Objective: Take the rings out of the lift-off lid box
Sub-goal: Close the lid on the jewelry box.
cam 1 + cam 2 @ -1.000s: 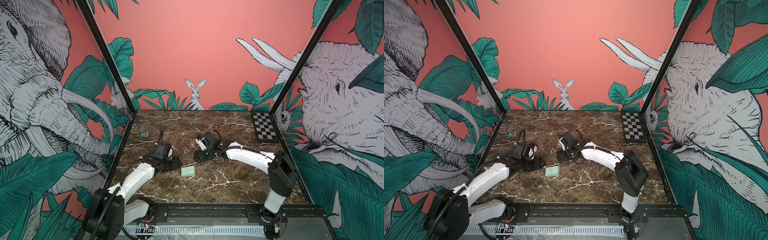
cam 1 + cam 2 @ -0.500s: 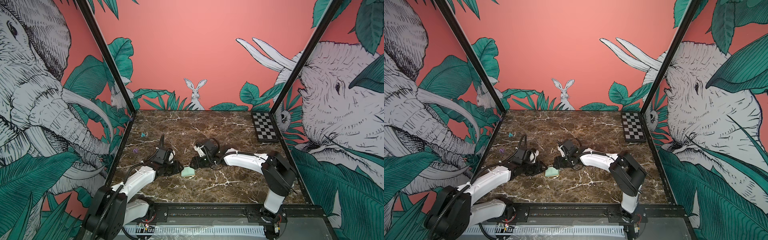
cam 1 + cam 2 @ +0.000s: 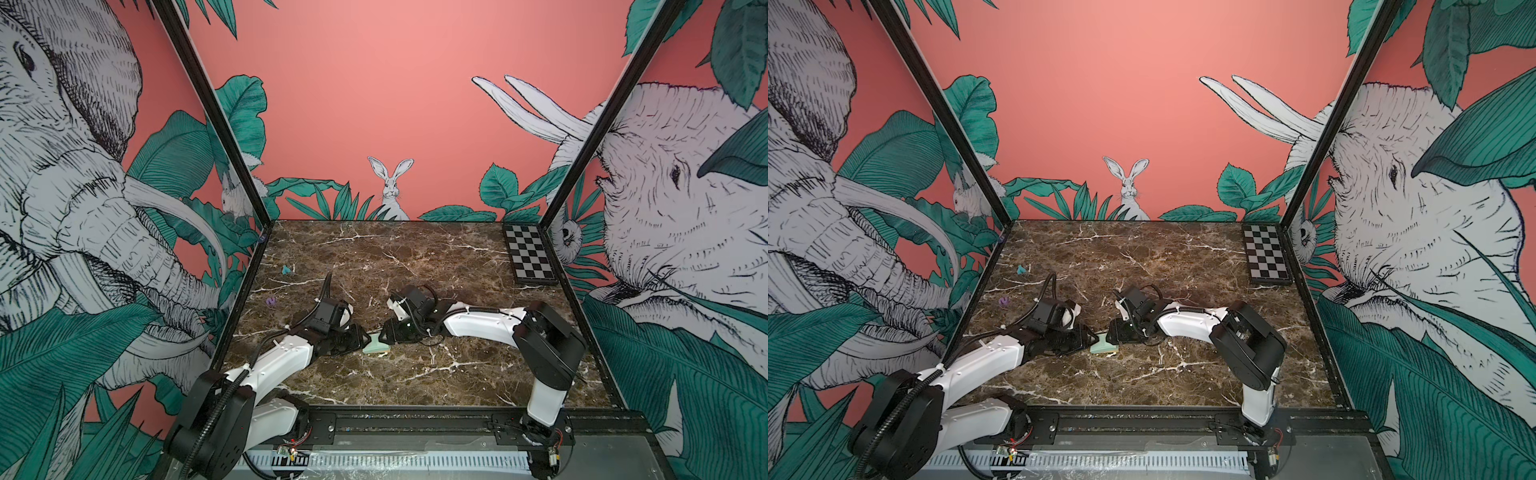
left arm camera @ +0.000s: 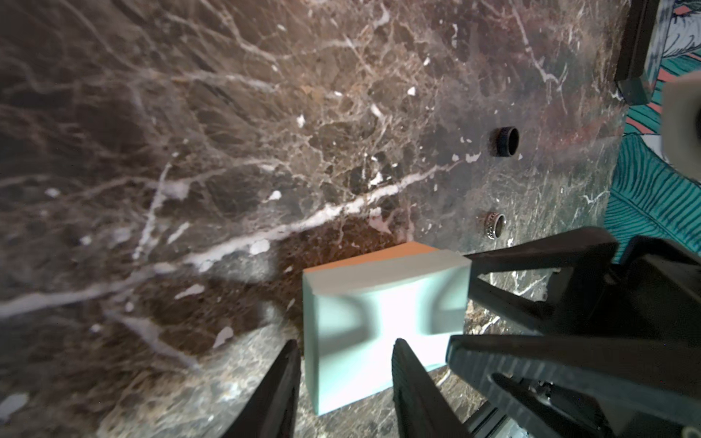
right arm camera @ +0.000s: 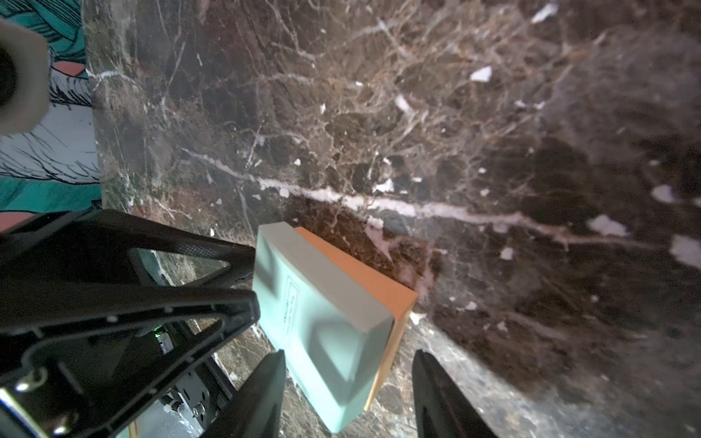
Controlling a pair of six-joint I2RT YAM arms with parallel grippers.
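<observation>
**2 end effectors meet at a little box [image 3: 376,347], nearer the front edge of the table [image 3: 415,257], midway between its side edges.**

The box has a pale mint-green lid [image 5: 315,322] on top. An orange-tan base [image 5: 364,280] peeks out under 1 side. The right end effector [image 5: 349,350] is half open around 1 end, with a thin gap. The left end effector [image 4: 345,341] touches the other end; I cannot tell if it grips. A dark ring [image 4: 503,141] and a silvery ring [image 4: 494,224] stand on the table, apart from the box.
</observation>
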